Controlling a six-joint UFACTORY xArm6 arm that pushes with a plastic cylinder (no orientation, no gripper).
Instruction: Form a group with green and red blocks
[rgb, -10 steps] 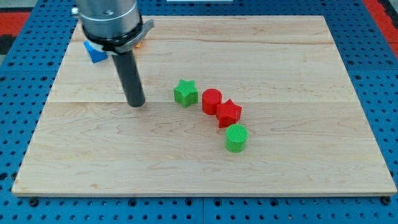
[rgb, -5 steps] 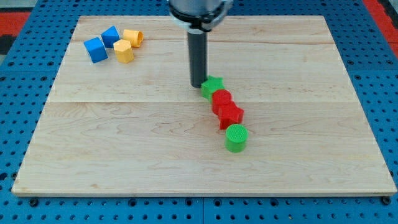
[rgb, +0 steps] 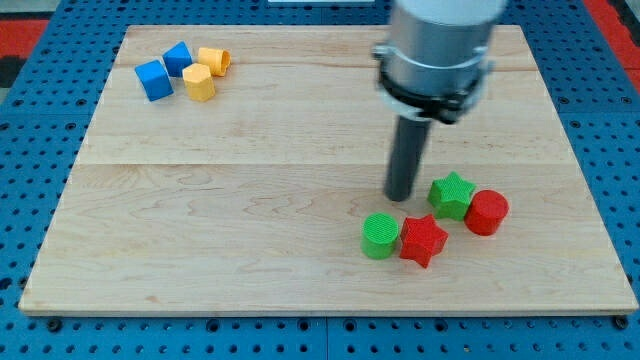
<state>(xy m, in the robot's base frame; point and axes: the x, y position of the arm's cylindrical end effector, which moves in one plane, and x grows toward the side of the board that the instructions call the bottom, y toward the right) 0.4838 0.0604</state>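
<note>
My tip (rgb: 401, 195) stands on the wooden board, just left of the green star block (rgb: 452, 194) and above the red star block (rgb: 422, 240). The green cylinder (rgb: 380, 236) touches the red star's left side. The red cylinder (rgb: 487, 212) touches the green star's right side. These blocks sit close together at the view's lower right. The tip appears next to the green star; contact cannot be told.
Two blue blocks (rgb: 153, 79) (rgb: 179, 57) and two yellow blocks (rgb: 199, 83) (rgb: 213, 61) lie clustered at the board's top left. The board (rgb: 200, 230) rests on a blue perforated table.
The rod moved right and down. The green star and red cylinder were pushed down and to the right; the red star shifted down-right beside the green cylinder.
</note>
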